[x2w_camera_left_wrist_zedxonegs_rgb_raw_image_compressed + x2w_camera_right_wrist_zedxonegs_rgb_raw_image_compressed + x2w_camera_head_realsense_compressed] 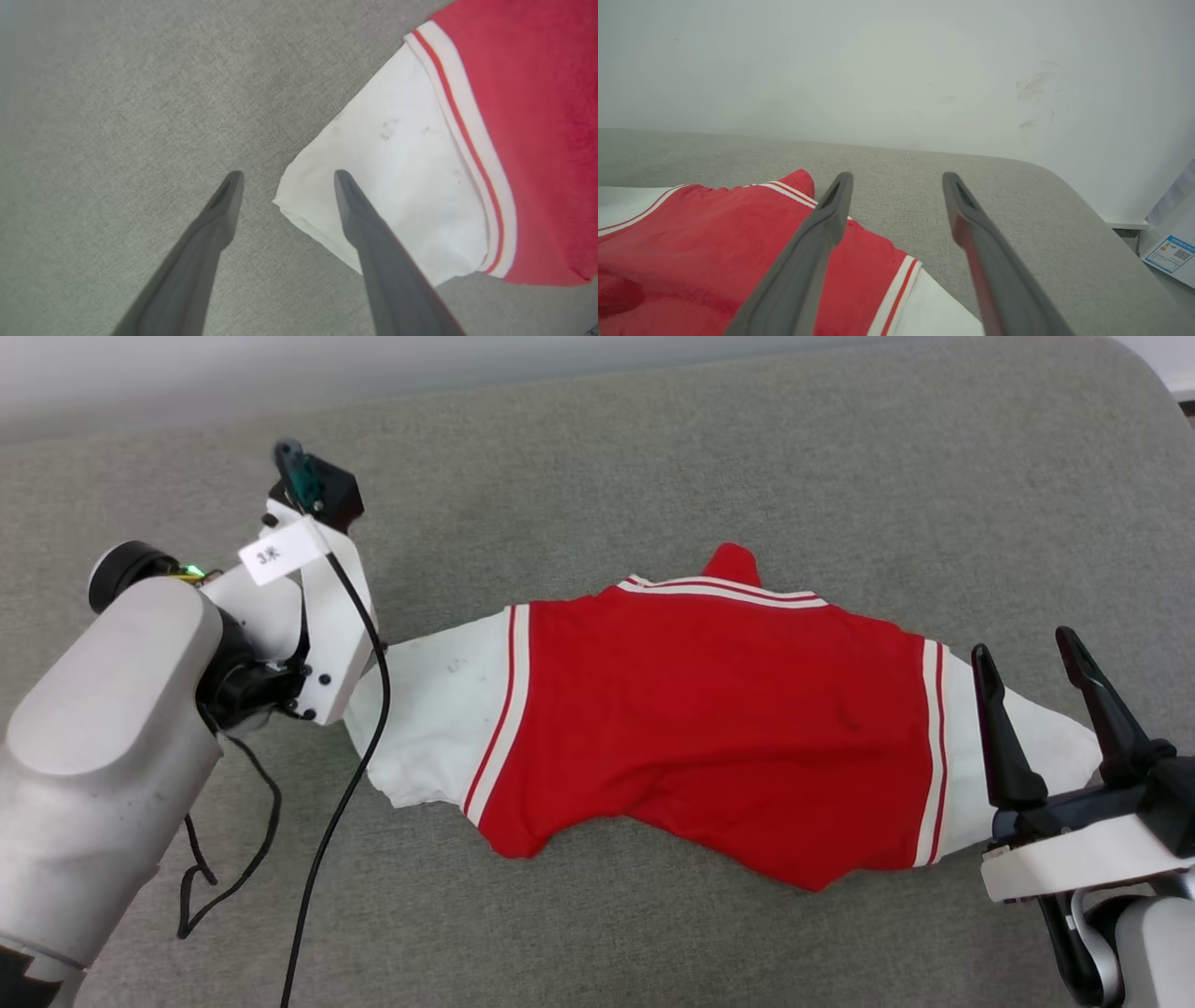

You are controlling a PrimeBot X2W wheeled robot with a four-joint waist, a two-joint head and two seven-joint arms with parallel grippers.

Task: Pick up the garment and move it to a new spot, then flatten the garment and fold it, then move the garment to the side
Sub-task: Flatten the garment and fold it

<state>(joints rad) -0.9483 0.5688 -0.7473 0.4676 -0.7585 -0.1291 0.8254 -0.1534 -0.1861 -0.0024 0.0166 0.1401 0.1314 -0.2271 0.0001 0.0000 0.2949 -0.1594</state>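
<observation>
Hovering with the left gripper (286, 175) spread open astride the corner of the left white sleeve (397, 177) and the right gripper (1024, 649) equally open over the right sleeve (1060, 747), facing the garment (700, 700) lying lengthwise left to right across the grey cushion (653, 448).

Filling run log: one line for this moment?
garment rumpled on cushion | left fingers open at sleeve corner | right fingers open over other sleeve | held: nothing

I see a grey fabric cushion (653, 448) running under a white wall (878, 70) marked with dark scuffs (1034, 86), and a blue-edged label (1169, 254) just past the cushion's rounded corner.
</observation>
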